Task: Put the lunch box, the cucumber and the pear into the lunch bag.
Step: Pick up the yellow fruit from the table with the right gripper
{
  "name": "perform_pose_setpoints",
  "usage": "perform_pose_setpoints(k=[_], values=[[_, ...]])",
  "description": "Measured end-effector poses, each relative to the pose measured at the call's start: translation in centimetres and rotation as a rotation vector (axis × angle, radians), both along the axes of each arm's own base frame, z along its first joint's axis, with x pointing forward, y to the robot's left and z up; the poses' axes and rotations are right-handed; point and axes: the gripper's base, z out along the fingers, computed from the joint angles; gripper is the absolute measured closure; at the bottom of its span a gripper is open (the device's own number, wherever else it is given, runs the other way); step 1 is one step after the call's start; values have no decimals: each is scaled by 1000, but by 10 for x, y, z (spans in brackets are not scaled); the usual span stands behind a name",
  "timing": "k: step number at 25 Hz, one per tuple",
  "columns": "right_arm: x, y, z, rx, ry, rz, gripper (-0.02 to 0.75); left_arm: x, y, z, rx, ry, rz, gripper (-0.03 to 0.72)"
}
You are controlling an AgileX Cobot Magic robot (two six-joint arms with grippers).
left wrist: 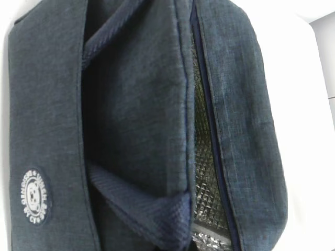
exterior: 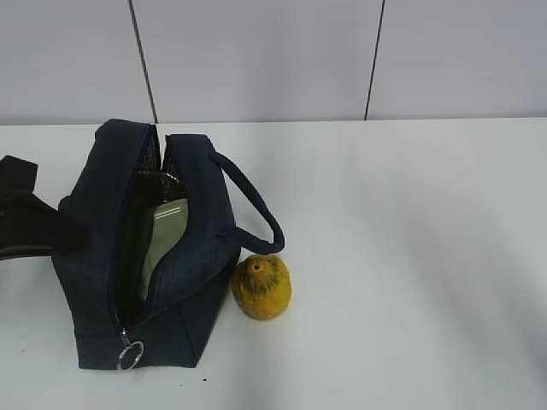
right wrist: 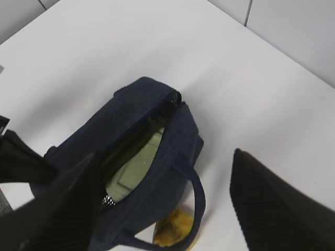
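Right gripper (right wrist: 162, 209) fingers are spreading wide above the lunch bag (exterior: 94, 256). Pear (exterior: 262, 287) is sitting beside it on the white table (exterior: 410, 256), grey panelled wall (exterior: 256, 60) behind. Left gripper's state: closed.

Lunch box (exterior: 167, 229): only a pale green strip of lid shows thru the bag opening; rest hidden inside lunch bag (exterior: 90, 256).

Bag near end cut by frame edge in left wrist view; logo patch (left wrist: 35, 196) text too small to read.

Pear (right wrist: 170, 229): in right wrist view partly behind handle (right wrist: 194, 196), cut at bottom edge.

Left gripper (exterior: 26, 218): dark shape at left edge, cut off, partly behind bag; jaws closed.

Right gripper (right wrist: 162, 209): fingers (right wrist: 272, 209) blurred, tips in frame.
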Motion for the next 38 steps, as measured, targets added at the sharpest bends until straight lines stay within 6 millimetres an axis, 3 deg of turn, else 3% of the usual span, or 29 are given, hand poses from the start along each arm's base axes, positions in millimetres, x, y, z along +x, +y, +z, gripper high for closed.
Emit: perform_pose_setpoints(k=[4, 10, 16, 23, 30, 34, 38], values=[[-27, -17, 4, -30, 25, -6, 154, 0, 0, 0, 1, -2, 1, 704], [-66, -39, -18, -100, 122, 3, 154, 0, 0, 0, 2, -4, 0, 704], [-109, -64, -61, -122, 177, -20, 154, 0, 0, 0, 2, -4, 0, 704], [-154, -84, -120, 10, 91, -33, 154, 0, 0, 0, 2, -4, 0, 704], [-169, -90, -176, 105, 22, -37, 154, 0, 0, 0, 2, -4, 0, 704], [-168, -94, -195, 163, -43, -102, 154, 0, 0, 0, 2, -4, 0, 704], [-162, -94, -201, 193, -111, -136, 154, 0, 0, 0, 2, -4, 0, 704]])
